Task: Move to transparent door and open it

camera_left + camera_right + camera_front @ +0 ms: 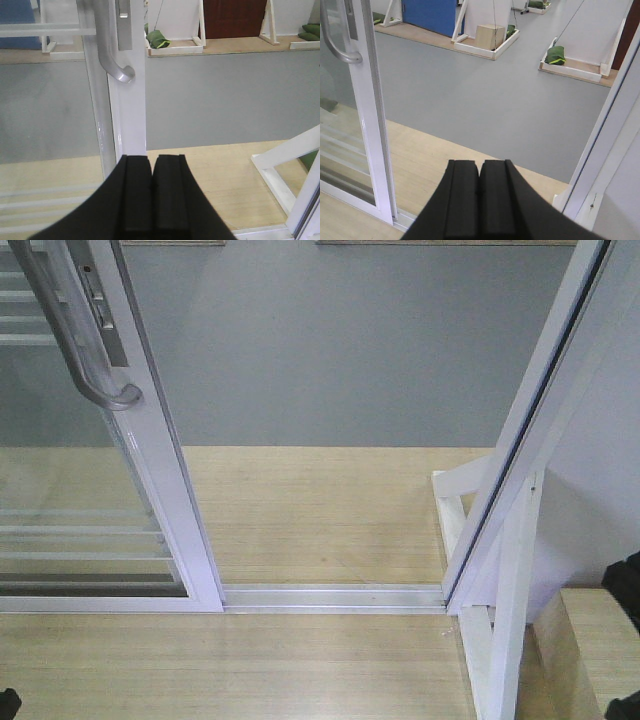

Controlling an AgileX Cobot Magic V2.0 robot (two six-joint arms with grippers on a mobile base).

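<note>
The transparent door (60, 480) is a glass panel with thin white bars in a glossy white frame, at the left of the front view. Its edge stile (165, 470) carries a curved silver-grey pull handle (95, 370). The door stands slid to the left, with a gap between its stile and the white jamb post (520, 440). The handle also shows in the left wrist view (112, 55) and the right wrist view (335, 45). My left gripper (152, 160) is shut and empty, just below the stile (127, 115). My right gripper (480, 165) is shut and empty, facing the gap.
A metal floor track (335, 597) runs between stile and jamb. A diagonal brace (505, 610) and a wooden box (595, 650) stand at the right. Beyond the doorway lie wood flooring (320, 510) and grey floor (330, 350), with white stands and green bags (555, 56) far off.
</note>
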